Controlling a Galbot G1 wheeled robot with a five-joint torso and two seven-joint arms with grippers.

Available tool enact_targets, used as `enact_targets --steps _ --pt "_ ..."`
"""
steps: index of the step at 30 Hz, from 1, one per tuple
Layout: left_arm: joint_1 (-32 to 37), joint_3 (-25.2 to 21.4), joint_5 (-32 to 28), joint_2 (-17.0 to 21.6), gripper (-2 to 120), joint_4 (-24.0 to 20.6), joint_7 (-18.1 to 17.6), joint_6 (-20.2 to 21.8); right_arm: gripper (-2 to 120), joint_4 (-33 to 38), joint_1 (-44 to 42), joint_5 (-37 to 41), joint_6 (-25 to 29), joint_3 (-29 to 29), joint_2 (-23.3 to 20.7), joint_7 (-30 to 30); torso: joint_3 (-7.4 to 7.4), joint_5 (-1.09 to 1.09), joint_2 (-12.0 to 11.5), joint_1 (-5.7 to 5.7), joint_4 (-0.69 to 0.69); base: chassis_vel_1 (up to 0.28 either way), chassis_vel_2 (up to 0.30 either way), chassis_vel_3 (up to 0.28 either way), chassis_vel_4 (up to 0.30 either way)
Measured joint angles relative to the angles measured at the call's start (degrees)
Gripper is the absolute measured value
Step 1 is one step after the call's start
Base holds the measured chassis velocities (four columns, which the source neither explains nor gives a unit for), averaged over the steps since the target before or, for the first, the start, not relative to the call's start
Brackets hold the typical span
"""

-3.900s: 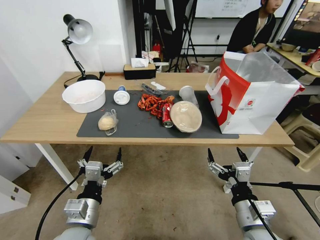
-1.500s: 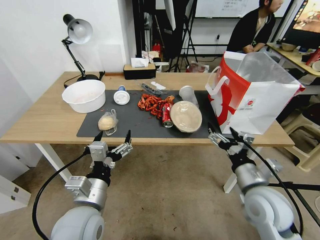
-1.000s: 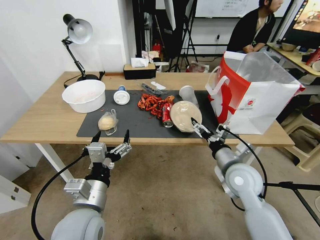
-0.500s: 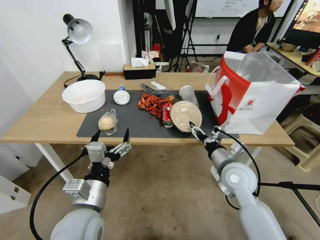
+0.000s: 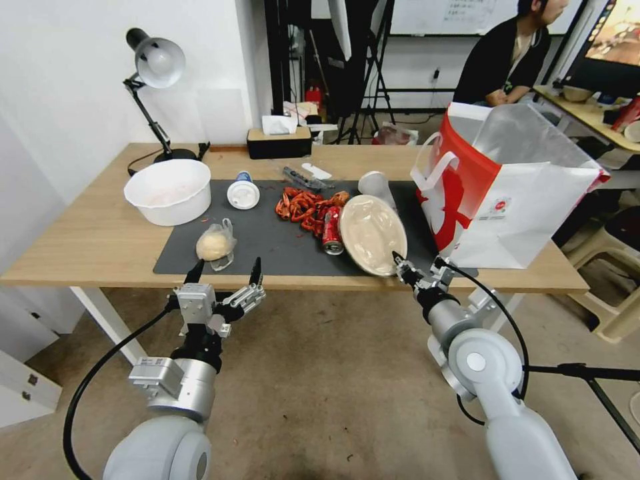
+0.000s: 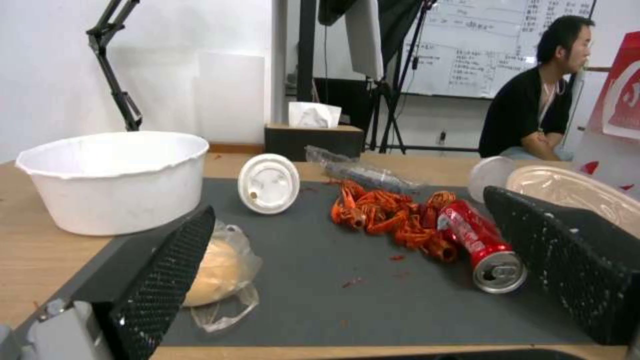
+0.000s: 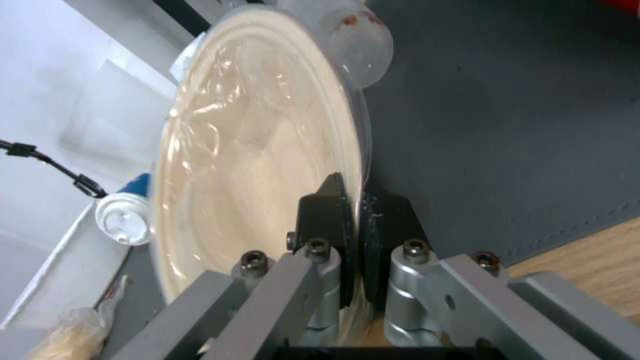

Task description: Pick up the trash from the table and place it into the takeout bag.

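One bowl (image 5: pixel 372 233) edge now tilted up near table (image 5: pixel 100 247) front edge, pinched by right gripper (image 7: pixel 352 220); left gripper (image 5: pixel 225 275) fingers apart.

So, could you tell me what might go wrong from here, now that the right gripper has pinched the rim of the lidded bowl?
1. The right gripper holds the round tan lidded bowl only by a thin edge of its rim, so the tilted bowl could slip or its lid could pop off.
2. The red soda can lies right against the bowl and may roll when the bowl moves.
3. The takeout bag stands close by; a swinging bowl might knock it.
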Motion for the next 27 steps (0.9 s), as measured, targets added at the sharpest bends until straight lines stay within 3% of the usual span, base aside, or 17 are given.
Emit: enact_targets --steps 8,10,14,18,27 --pt "-0.2 -0.2 -0.4 0.4 100 0.3 -0.1 0.0 1 6.4 -1.6 -3.1 1.1 2.4 -2.6 -6.2 0.00 -0.01 0.0 0.00 0.00 0.000 0.000 0.000 0.000" --pt "-0.2 -0.2 -0.5 0.4 100 0.5 -0.1 -0.2 1 10.5 -1.2 -5.9 3.0 4.7 -5.2 -10.6 0.00 0.00 0.0 0.00 -0.01 0.000 0.000 0.000 0.000" --pt "-0.2 -0.2 -0.5 0.4 100 0.7 -0.1 -0.4 1 12.8 0.5 -9.3 5.1 7.1 -7.8 -12.8 0.00 0.00 0.0 0.00 0.00 0.000 0.000 0.000 0.000" --pt "-0.3 -0.1 -0.4 0.4 100 0.9 -0.1 -0.6 1 12.3 5.2 -16.5 8.5 12.4 -12.2 -14.3 0.00 0.00 0.0 0.00 0.01 0.000 0.000 0.000 0.000" --pt "-0.3 0.3 -0.1 0.1 100 1.2 0.1 -1.0 1 4.9 11.1 -25.5 8.9 20.7 -19.7 -13.3 0.00 0.02 0.0 0.00 -0.01 0.000 0.000 0.000 0.000"
